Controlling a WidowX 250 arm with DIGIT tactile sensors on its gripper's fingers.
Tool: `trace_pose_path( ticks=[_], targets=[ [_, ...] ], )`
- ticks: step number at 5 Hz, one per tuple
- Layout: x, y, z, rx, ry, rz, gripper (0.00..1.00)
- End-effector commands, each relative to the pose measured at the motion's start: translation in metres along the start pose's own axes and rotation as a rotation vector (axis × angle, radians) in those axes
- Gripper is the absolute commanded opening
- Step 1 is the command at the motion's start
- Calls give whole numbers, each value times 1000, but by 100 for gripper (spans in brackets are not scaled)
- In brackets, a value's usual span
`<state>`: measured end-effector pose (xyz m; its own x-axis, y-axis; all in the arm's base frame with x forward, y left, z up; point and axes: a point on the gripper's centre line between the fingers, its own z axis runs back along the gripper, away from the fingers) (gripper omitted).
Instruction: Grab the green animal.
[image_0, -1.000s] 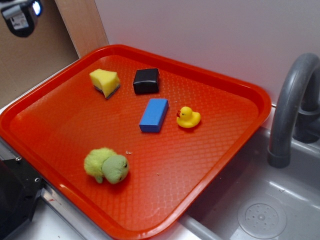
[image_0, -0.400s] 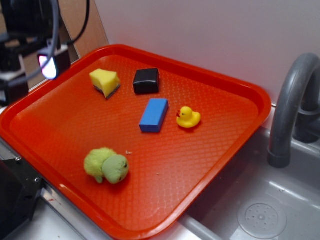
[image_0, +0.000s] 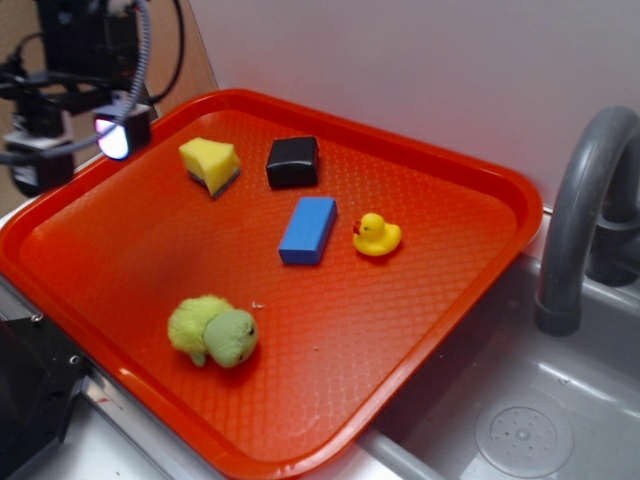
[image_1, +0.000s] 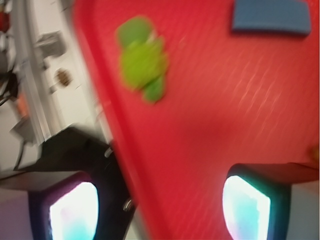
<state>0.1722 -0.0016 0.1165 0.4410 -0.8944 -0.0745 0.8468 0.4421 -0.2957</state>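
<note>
Lying untouched on the red plastic tray (image_0: 470, 180), the fuzzy lime-green plush animal (image_0: 213, 331) awaits grasping; the gripper (image_1: 160, 200) hovers well apart, fingers (image_1: 72, 210) spread, empty.

A plain white wall (image_0: 420, 70) is running behind the scene, far to the right of the end effector (image_0: 75, 150). A tan panel (image_0: 160, 50) is standing just beside the end effector. A grey sink basin (image_0: 520, 420) with a curved grey faucet (image_0: 580, 200) is lying well away, across from it.
</note>
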Motion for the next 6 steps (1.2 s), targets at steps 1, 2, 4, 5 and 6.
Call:
trace_pose_path(
  ticks=[1,2,4,5,6],
  targets=[
    [24,-24,-23,-38,15,-172,100],
    [25,-6,-43,-23,43,-158,100],
    [76,-28,-88,-80,22,-207,100],
    [91,-40,-90,-71,-10,-228,100],
    [95,-40,-84,-49,8,-255,100]
  ],
)
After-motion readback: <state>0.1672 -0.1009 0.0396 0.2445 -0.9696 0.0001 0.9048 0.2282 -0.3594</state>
